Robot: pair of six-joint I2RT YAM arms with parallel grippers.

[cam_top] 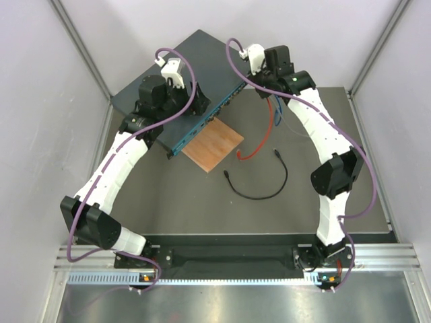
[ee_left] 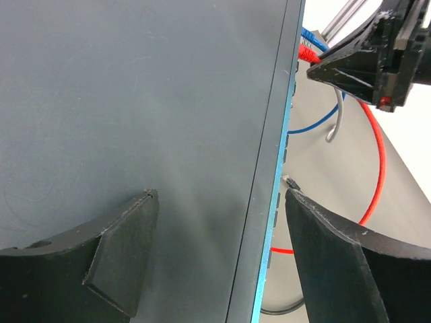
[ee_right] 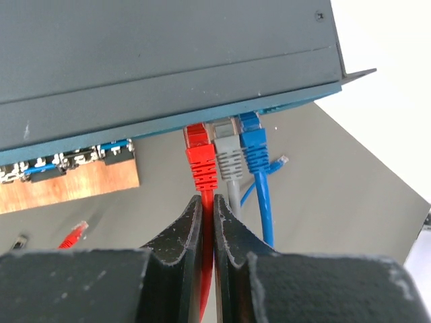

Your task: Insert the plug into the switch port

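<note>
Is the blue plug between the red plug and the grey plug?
No, the grey plug sits between the red plug and the blue plug.

We list: brown wooden board [cam_top: 213, 147], one; loose black cable [cam_top: 259, 198] near it, one; blue cable [ee_right: 257, 158] and grey cable [ee_right: 227, 158], side by side.

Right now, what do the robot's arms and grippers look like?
Both the left arm and right arm have white shells with black joints, and a purple cable runs along each. The left gripper and right gripper have black, wedge-shaped fingers.
</note>
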